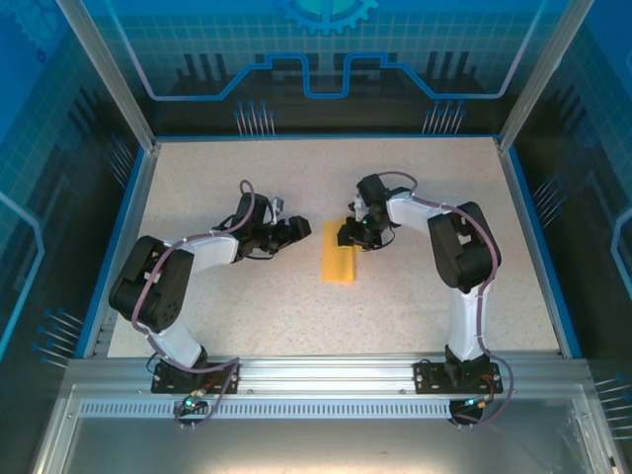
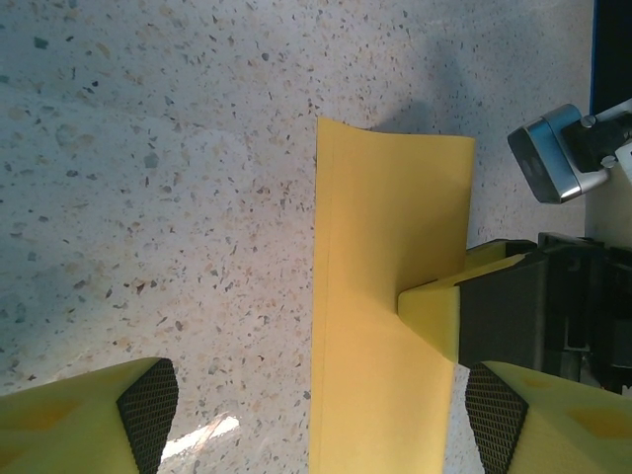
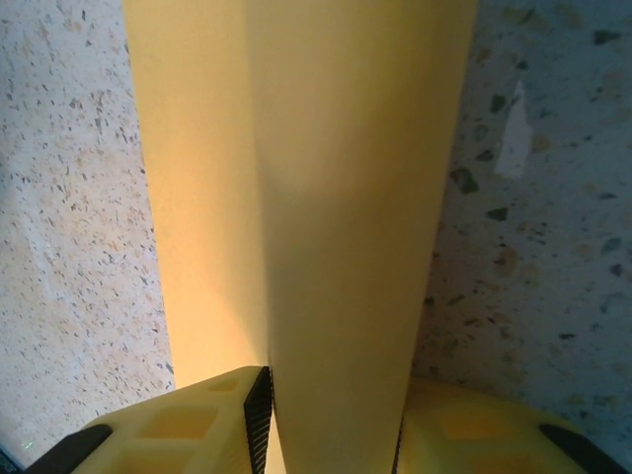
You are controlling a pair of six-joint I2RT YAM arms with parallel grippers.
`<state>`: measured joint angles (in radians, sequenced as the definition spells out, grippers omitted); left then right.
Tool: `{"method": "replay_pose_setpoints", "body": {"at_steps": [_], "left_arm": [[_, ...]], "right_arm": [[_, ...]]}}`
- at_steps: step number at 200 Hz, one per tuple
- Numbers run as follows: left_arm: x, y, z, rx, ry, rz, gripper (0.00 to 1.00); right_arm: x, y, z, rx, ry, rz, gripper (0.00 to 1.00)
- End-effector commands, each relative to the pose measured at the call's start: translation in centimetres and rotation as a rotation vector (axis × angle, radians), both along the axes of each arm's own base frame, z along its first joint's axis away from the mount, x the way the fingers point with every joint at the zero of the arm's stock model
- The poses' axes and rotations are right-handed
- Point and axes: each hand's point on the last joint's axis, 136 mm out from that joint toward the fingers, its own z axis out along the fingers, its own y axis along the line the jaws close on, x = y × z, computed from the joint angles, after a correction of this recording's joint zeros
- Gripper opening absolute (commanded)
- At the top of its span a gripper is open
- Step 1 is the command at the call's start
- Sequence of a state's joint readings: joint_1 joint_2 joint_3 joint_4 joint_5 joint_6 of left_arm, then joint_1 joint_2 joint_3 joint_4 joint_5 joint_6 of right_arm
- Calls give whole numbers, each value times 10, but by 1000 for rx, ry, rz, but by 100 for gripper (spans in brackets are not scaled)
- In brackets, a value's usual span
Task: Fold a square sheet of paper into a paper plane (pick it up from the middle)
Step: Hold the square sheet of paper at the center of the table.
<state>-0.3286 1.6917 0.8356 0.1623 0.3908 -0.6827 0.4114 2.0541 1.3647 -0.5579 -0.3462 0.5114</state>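
Speckled table (image 1: 247,306), both arms reaching toward its centre; there the square sheet of paper (image 1: 340,252) lies folded into a narrow strip running 12 to 6 o'clock. Left gripper (image 1: 294,229) hangs near the strip at its 9 o'clock, apart from it, fingers (image 2: 89,420) spread wide. Right gripper (image 1: 352,235) meets the strip's edge at 2 o'clock, fingers (image 3: 197,415) close on either side of a raised flap; pinching or merely flanking, cannot tell.
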Motion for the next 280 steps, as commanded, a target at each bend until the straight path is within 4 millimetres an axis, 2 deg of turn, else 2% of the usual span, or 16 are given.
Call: {"method": "replay_pose_setpoints", "body": {"at_steps": [1, 101, 280], "left_arm": [[4, -6, 1, -6, 7, -6, 81], [1, 3, -7, 28, 28, 30, 81], [0, -2, -7, 7, 31, 16, 79]], "right_arm": [[-14, -18, -40, -158, 47, 29, 37], [-20, -20, -55, -249, 81, 62, 41], [-20, -23, -60, -305, 148, 5, 43]]}}
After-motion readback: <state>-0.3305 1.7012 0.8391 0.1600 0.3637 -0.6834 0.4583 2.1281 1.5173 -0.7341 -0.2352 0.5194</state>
